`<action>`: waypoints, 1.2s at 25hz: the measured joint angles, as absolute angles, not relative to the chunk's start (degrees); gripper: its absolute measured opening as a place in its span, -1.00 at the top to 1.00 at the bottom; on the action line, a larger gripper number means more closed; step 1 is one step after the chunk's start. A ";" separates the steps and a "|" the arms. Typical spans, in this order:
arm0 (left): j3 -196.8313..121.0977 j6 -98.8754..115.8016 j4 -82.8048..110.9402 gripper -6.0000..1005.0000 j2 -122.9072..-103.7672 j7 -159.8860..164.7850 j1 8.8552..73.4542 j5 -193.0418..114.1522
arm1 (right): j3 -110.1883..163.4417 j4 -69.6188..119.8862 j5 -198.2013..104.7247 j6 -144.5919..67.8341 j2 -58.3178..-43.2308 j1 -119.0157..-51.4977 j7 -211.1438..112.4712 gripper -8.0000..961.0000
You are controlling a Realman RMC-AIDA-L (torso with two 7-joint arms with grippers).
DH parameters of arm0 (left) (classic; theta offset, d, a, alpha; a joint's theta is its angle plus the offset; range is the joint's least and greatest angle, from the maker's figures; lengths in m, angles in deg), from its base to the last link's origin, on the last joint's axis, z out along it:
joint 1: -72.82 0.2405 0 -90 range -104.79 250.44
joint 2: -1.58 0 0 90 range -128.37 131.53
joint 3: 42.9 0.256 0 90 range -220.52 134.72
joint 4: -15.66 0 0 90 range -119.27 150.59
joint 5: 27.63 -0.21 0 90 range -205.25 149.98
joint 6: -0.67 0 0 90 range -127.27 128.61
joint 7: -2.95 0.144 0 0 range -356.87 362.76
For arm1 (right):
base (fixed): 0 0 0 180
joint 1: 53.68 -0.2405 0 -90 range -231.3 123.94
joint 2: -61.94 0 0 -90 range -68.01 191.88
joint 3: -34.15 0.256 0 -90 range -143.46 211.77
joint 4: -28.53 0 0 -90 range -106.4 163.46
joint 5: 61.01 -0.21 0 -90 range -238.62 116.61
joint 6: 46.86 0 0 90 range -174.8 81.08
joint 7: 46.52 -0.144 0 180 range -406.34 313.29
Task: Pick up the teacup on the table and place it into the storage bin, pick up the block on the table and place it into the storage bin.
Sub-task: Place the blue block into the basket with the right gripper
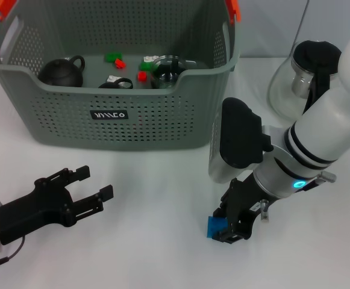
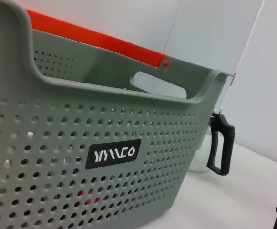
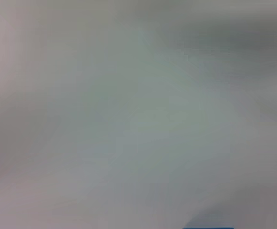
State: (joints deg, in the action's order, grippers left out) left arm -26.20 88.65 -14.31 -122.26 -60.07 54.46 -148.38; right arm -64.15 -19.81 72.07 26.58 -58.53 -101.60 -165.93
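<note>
block [image 1: 213, 227], small and blue, sits low on the white surface [image 1: 156, 241] in front of me and to my right, well apart from the storage bin [image 1: 111, 123]. my right tool [image 1: 230, 227] is down at it, fingers pointing at the surface; the block shows at one side of the black fingers and touches them, but i cannot tell whether the fingers are closed on it or only beside it. in the right wrist view almost everything is a pale blur, with just a thin blue strip [image 3: 209, 227] at the frame's edge.

the storage bin stands farther off, grey and perforated, with orange handle tips [image 1: 3, 6] and a small black label [image 1: 109, 114] with white letters on its near wall. inside it lie a dark teapot [image 1: 62, 72], a glass cup [image 1: 168, 67], a small dark teacup [image 1: 115, 83] against the near wall, and a few red and green pieces [image 1: 115, 59].

my left tool [image 1: 90, 185] rests low over the surface on my left, in front of the bin and apart from it, its black fingers spread open with nothing between them. the left wrist view looks up along the bin's labelled wall.

beyond my right arm, beside the bin, stands a clear glass jug [image 1: 292, 84] with a black handle.
</note>
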 joint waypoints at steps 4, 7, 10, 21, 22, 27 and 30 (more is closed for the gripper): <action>-26.20 88.65 -14.31 -0.58 -122.26 -60.07 54.52 -148.40 | -63.71 -20.17 72.06 26.70 -58.45 -101.54 -166.68 0.10; -26.20 88.64 -14.31 -0.58 -122.26 -60.07 54.58 -148.40 | -63.21 -20.24 72.06 26.75 -58.40 -101.53 -166.77 0.10; -26.20 88.65 -14.31 -0.58 -122.26 -60.07 54.63 -148.39 | -62.22 -20.37 72.04 26.82 -58.39 -101.49 -166.77 0.10; -26.20 88.65 -14.31 -0.58 -122.26 -60.07 54.63 -148.35 | -49.75 -29.25 70.96 32.04 -58.29 -98.40 -165.88 0.10; -26.20 88.65 -14.31 -0.58 -122.26 -60.07 54.63 -148.34 | -49.07 -31.28 70.47 32.65 -58.29 -97.72 -165.86 0.10; -26.20 88.65 -14.31 -0.58 -122.26 -60.07 54.63 -148.29 | -45.30 -41.71 66.11 36.55 -58.30 -94.98 -165.38 0.10; -26.19 88.66 -14.31 -0.58 -122.26 -60.07 54.63 -148.30 | -42.11 -46.25 61.36 37.94 -58.28 -94.58 -165.30 0.10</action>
State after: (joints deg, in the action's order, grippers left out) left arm -26.19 88.66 -14.31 -122.26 -60.07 54.63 -148.30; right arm -42.11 -46.25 61.36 37.94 -58.28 -94.58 -165.30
